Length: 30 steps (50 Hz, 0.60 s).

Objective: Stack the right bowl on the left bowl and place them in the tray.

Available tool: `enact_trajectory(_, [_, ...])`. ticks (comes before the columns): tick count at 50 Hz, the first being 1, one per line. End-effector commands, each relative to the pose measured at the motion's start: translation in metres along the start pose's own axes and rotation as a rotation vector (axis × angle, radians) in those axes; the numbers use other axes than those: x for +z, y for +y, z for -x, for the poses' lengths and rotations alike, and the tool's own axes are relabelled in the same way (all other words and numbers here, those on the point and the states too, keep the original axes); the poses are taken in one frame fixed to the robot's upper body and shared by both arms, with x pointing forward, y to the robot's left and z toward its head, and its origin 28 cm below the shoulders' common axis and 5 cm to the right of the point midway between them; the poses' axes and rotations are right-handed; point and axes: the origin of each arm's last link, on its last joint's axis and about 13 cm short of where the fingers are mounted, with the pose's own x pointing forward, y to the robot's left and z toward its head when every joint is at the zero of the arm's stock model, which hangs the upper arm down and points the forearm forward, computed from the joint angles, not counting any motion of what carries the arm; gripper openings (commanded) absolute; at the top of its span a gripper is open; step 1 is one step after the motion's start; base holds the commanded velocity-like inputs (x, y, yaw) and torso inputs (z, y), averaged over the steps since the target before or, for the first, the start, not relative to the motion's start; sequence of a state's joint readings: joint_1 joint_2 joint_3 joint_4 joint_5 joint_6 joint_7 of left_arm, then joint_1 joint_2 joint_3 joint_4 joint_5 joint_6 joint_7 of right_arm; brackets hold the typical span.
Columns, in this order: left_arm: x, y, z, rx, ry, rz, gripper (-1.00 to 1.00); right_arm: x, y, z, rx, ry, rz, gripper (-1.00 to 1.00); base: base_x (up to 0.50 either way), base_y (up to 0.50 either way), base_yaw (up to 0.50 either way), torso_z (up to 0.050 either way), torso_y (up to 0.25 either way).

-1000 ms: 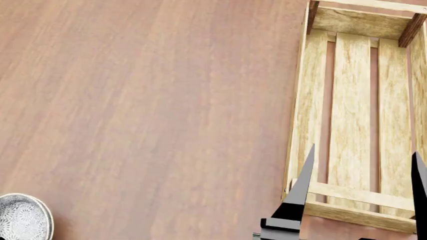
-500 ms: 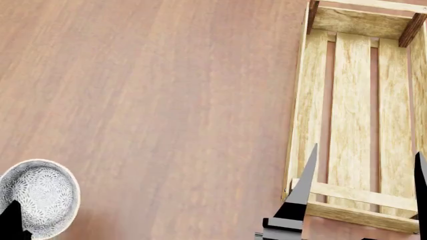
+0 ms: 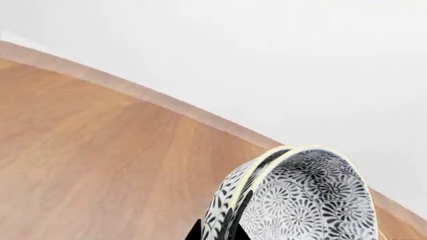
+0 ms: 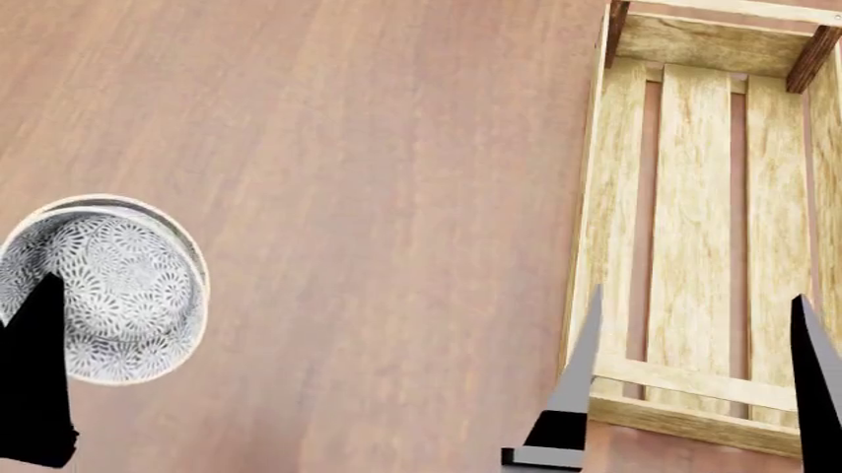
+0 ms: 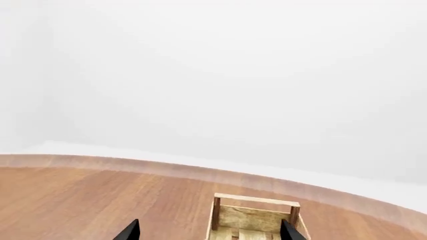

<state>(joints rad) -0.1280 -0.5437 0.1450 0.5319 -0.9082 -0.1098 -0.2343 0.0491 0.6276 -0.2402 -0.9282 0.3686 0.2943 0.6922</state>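
Observation:
Two black-and-white patterned bowls (image 4: 118, 286) sit nested one inside the other, held above the wooden table at the head view's left. My left gripper (image 3: 217, 233) is shut on their rims, one black finger (image 4: 37, 379) showing over the near side. In the left wrist view the stacked bowls (image 3: 303, 197) tilt upward, both cream rims visible. The tray (image 4: 589, 236), a light-wood slatted crate, lies at the right and holds nothing. My right gripper (image 4: 693, 310) hangs open over the tray's near end, and the right wrist view shows the tray (image 5: 257, 218) just beyond the open right gripper (image 5: 210, 231).
Bare brown tabletop (image 4: 369, 197) stretches between the bowls and the tray. The table's far edge (image 5: 133, 167) meets a plain white background.
The left gripper and the bowls have moved up into the head view, away from the near edge. The right gripper's fingers have shifted slightly left and forward over the tray's near end.

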Motion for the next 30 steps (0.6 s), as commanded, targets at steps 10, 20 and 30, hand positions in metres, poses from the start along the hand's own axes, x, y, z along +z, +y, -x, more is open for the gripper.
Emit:
enact_trajectory(10, [0.024, -0.017, -0.014, -0.257, -0.094, -0.048, -1.00, -0.003, -0.009, -0.003, 0.129, -0.014, 0.064, 1.00, 0.00, 0.00, 0.00, 0.000, 0.000])
enact_trajectory(20, [0.025, -0.023, -0.022, -0.313, -0.083, -0.070, -1.00, 0.007, -0.007, 0.002, 0.246, -0.031, 0.106, 1.00, 0.00, 0.00, 0.00, 0.000, 0.001])
enact_trajectory(30, [0.027, -0.025, -0.025, -0.336, -0.083, -0.078, -1.00, 0.020, -0.002, 0.010, 0.366, -0.045, 0.062, 1.00, 0.00, 0.00, 0.00, 0.001, 0.001])
